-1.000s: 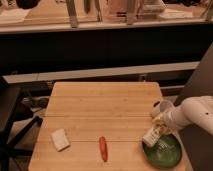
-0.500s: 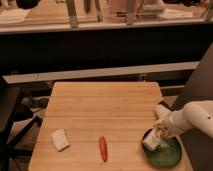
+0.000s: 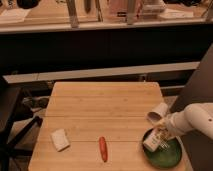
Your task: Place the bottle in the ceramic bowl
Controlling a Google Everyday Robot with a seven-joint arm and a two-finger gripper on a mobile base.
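As the gripper [image 3: 163, 136] opens by the bottle [image 3: 151, 140] in the bowl [image 3: 169, 159],
jaws not closed on it, at the bowl's nine o'clock rim.

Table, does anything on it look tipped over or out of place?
Only the white cup near the right edge: it seems to lie on its side. The bottle is tilted too, but it rests against the left rim of the green bowl.
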